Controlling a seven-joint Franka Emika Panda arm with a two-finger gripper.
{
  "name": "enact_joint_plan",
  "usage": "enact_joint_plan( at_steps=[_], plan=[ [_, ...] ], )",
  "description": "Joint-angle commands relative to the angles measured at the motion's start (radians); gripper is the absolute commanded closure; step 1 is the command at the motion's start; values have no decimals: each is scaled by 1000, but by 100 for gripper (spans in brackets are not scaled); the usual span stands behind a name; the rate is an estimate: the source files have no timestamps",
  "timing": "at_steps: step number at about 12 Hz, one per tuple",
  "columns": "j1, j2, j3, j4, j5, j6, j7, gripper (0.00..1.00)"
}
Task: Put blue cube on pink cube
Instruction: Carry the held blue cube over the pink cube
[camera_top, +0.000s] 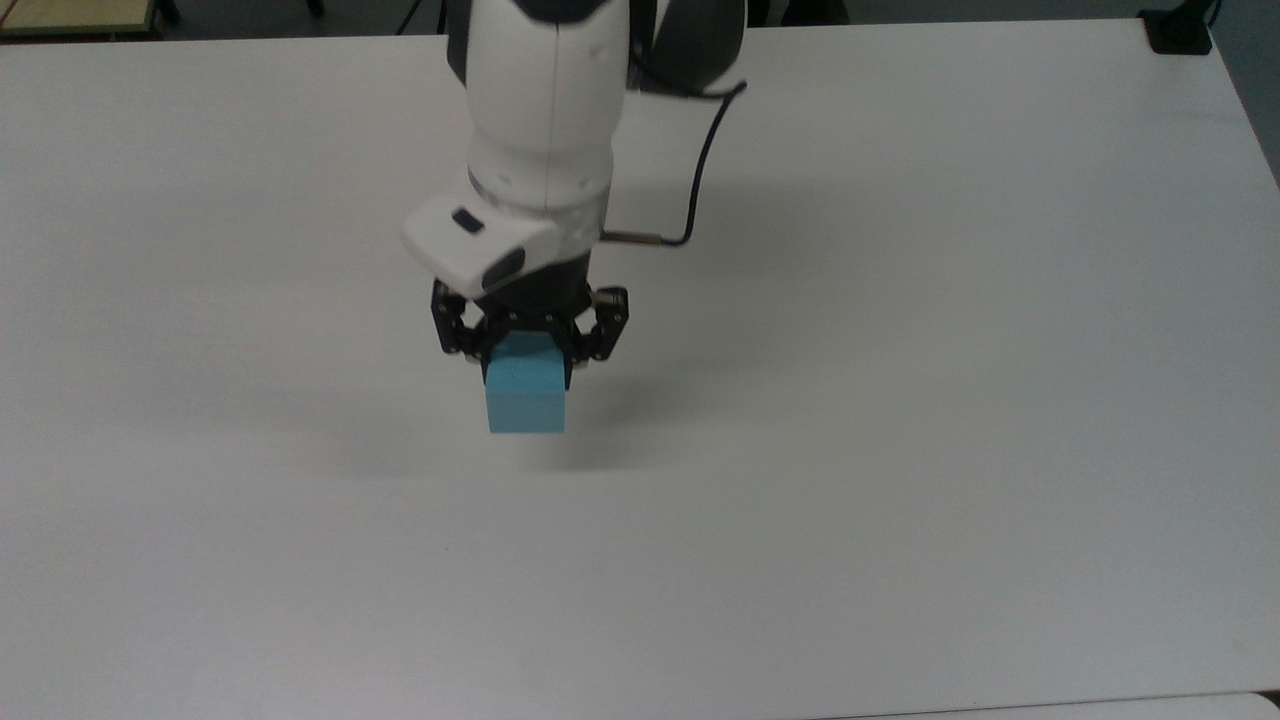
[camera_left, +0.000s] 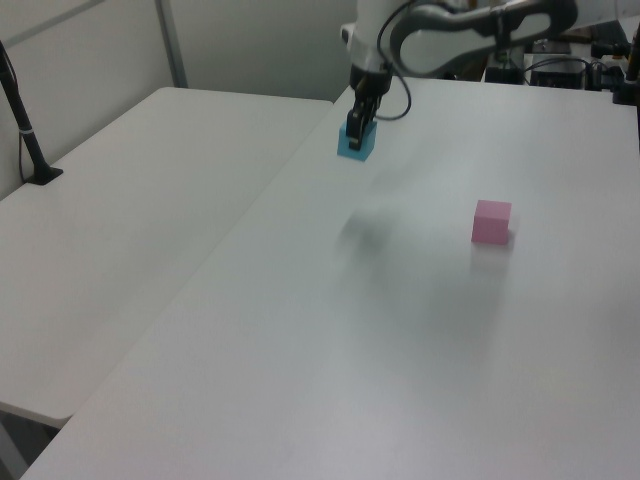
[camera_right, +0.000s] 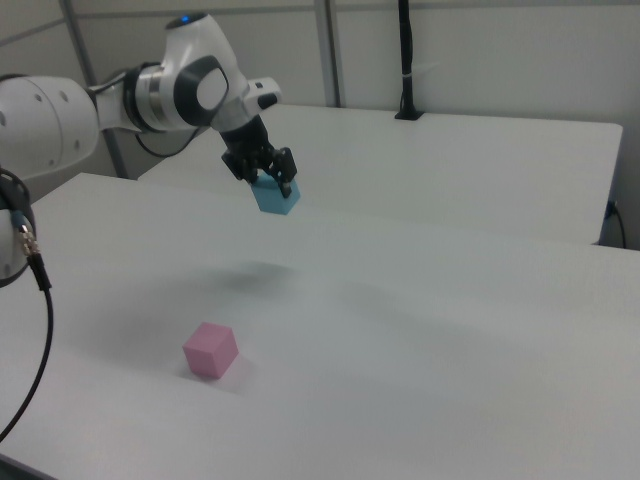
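From the top view, the black-fingered gripper (camera_top: 527, 352) is clamping the matte blue cube (camera_top: 526, 397) above the smooth white surface (camera_top: 900, 450). In the left view, the cube is hanging in the air, well apart from the matte pink cube (camera_left: 491, 222). In the right view, the pink cube is sitting on the surface while the blue one is hovering above its shadow.

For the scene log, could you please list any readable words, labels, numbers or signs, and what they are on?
None can be read.
blue cube: plain faces, no text.
pink cube: plain faces, no text.
Robot arm: no legible marking.
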Motion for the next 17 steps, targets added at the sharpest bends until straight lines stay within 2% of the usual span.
enact_joint_plan(
  at_steps=[1, 3, 5, 7, 8, 9, 12, 15, 17],
  plan=[
    [-12, -140, -12, -141, 19, -24, -11, 67],
    [-12, -278, -9, -282, 22, -55, -34, 66],
    [0, -443, 2, -496, 26, -90, -54, 66],
    [8, -546, 19, -658, 26, -84, -51, 65],
    [16, -579, 24, -706, 26, -80, -51, 65],
    [19, -594, 24, -726, 26, -83, -51, 65],
    [36, -665, 24, -864, 26, -68, -51, 65],
    [28, -660, 24, -928, 22, -51, -53, 65],
    [16, -631, 22, -929, 20, -5, -47, 65]
  ],
)
